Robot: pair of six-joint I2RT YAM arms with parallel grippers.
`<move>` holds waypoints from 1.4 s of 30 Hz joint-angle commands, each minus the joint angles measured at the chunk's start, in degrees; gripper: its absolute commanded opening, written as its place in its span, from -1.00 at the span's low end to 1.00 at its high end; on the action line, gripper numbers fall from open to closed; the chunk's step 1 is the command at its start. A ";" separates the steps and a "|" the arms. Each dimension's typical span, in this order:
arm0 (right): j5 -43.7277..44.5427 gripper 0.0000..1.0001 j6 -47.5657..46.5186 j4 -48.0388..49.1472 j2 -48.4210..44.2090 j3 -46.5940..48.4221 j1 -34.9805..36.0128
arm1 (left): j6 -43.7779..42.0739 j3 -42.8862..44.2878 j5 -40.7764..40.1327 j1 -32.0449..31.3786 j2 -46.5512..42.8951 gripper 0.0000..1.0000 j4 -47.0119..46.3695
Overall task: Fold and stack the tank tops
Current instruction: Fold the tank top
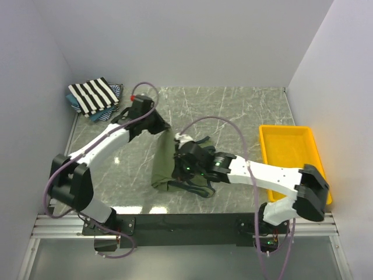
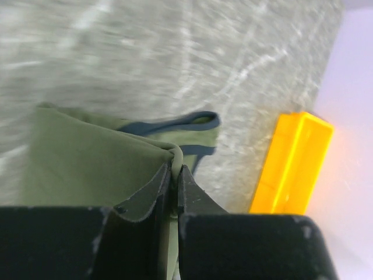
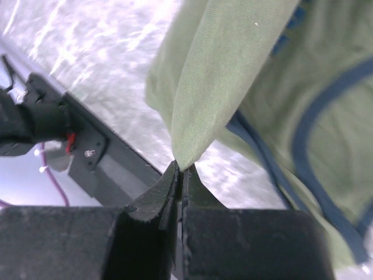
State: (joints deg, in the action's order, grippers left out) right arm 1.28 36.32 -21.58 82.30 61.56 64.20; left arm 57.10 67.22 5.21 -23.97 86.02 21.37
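Observation:
The olive green tank top (image 1: pixel 166 166) with navy trim hangs lifted at the middle of the table, its lower part bunched on the marble. My left gripper (image 1: pixel 165 129) is shut on its upper corner; the left wrist view shows the cloth (image 2: pixel 87 169) pinched between the jaws (image 2: pixel 175 172). My right gripper (image 1: pixel 184 153) is shut on another edge of it; the right wrist view shows a fold of green cloth (image 3: pixel 221 87) pinched at the tips (image 3: pixel 182 169). A black-and-white striped tank top (image 1: pixel 92 95) lies on blue patterned ones (image 1: pixel 111 108) at the far left corner.
A yellow plastic tray (image 1: pixel 291 154) stands at the right edge of the table, also in the left wrist view (image 2: pixel 291 166). White walls close the table on three sides. The metal rail with the arm bases (image 1: pixel 186 224) runs along the near edge.

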 commanded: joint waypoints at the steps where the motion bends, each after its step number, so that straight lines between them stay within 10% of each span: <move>1: 1.62 -1.00 4.64 0.14 -7.48 -5.30 -2.06 | 2.75 6.07 -1.87 -3.80 3.97 -0.99 -5.37; 30: 11.46 -1.00 25.20 -14.01 -34.75 -30.00 -5.93 | 4.95 22.52 5.15 -20.33 28.24 -0.94 -11.96; 36: 13.74 -0.89 28.46 -17.35 -36.15 -31.24 -6.02 | 3.64 22.34 7.62 -21.03 30.61 -0.75 -13.81; 42: 16.90 -0.32 30.91 -23.48 -36.42 -30.10 -5.93 | 0.39 24.01 11.91 -21.03 31.84 -0.17 -16.26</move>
State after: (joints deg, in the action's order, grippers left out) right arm 14.20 64.27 -39.29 46.83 30.61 58.24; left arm 60.07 87.83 13.87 -44.95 117.75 9.80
